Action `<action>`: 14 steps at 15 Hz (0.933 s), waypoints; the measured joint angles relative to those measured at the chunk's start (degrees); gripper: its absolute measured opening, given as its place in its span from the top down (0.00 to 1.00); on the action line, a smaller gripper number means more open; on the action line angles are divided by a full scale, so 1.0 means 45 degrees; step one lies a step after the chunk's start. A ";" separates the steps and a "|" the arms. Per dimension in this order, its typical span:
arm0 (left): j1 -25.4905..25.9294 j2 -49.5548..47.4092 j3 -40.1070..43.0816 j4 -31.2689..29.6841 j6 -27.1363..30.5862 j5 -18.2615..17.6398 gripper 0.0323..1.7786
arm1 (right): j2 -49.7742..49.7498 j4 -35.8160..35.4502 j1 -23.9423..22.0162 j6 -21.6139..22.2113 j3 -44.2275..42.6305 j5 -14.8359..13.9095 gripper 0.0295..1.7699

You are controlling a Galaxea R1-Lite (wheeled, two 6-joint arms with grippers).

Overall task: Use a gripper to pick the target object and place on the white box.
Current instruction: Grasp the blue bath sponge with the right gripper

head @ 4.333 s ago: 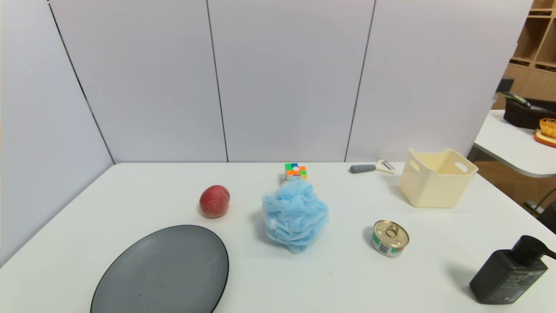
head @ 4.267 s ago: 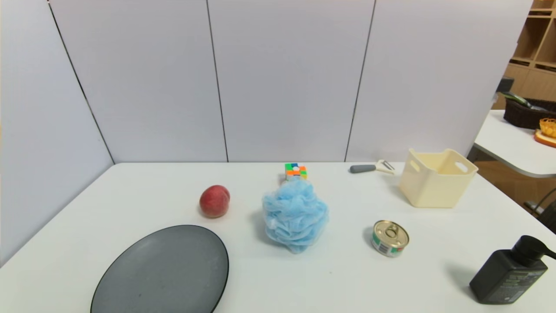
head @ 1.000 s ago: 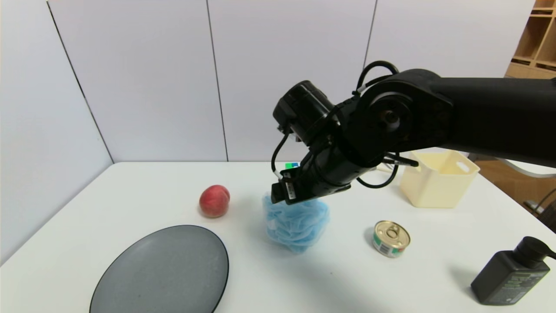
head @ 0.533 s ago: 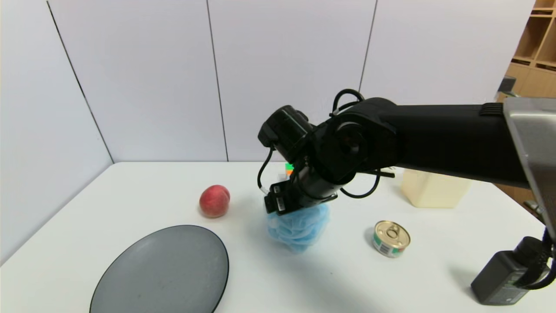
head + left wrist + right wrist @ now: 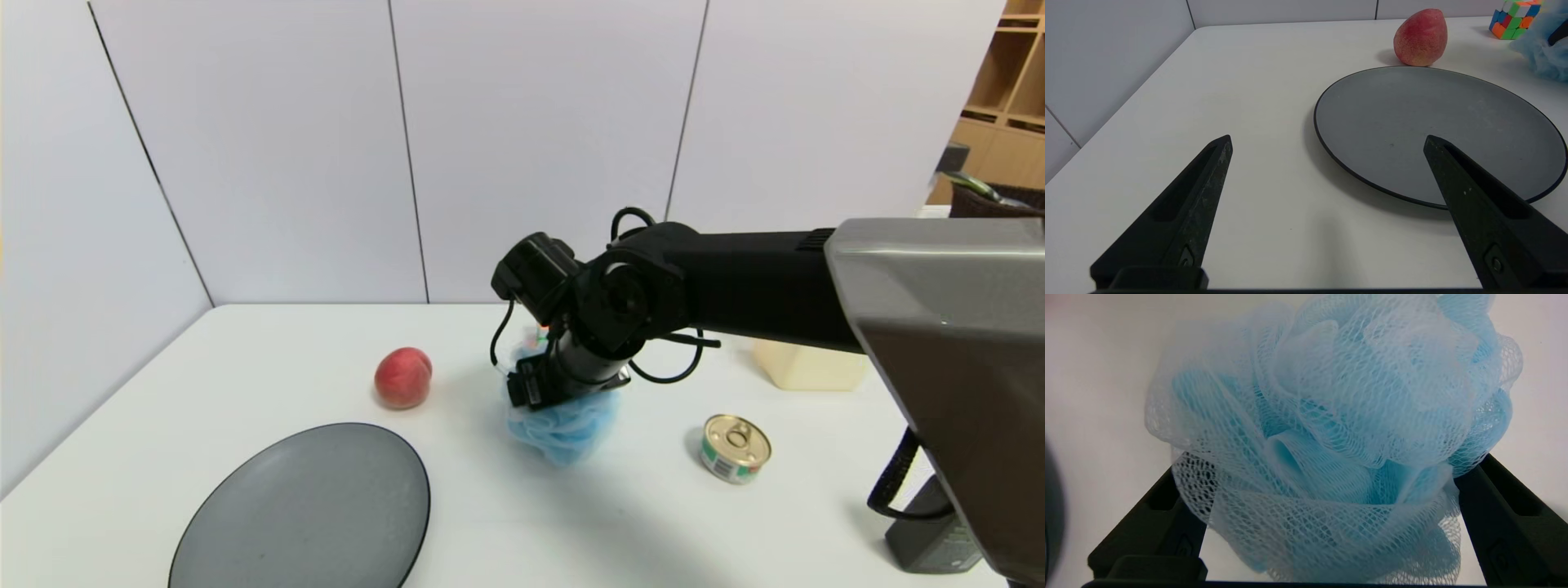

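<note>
Right gripper, jaws spread wide, straddles the fluffy light-blue mesh bath pouf mid-worktop, nothing clamped yet. This looks like the grasp step: next it needs closing, then carrying to the cream-white plastic box near the far right edge. Left gripper idles open by the near left corner.

The right arm is thick and matte black with looping black cables and a grey metallic housing. Each claw has two tapered black fingers with a small screw near the base.

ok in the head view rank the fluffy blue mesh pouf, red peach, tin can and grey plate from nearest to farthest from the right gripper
1. Fluffy light-blue mesh bath pouf: straddled by the open right gripper.
2. Red peach: to the gripper's left.
3. Small round tin can: to its right, slightly farther than the peach.
4. Dark grey round plate: front-left, near the table's edge.
</note>
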 joint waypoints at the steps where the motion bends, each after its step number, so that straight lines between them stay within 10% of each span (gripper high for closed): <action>1: 0.0000 0.0000 0.0000 0.0000 0.0005 0.0000 0.05 | 0.0122 -0.0089 -0.0081 -0.0011 0.0005 0.0024 0.04; 11: 0.0000 0.0000 0.0000 0.0000 0.0000 0.0005 0.05 | 0.0937 -0.0420 -0.0382 -0.0049 0.0005 0.0043 0.04; 14: 0.0000 0.0000 0.0000 0.0000 0.0000 0.0005 0.05 | 0.0948 -0.0653 -0.0374 -0.0016 0.0014 0.0062 0.33</action>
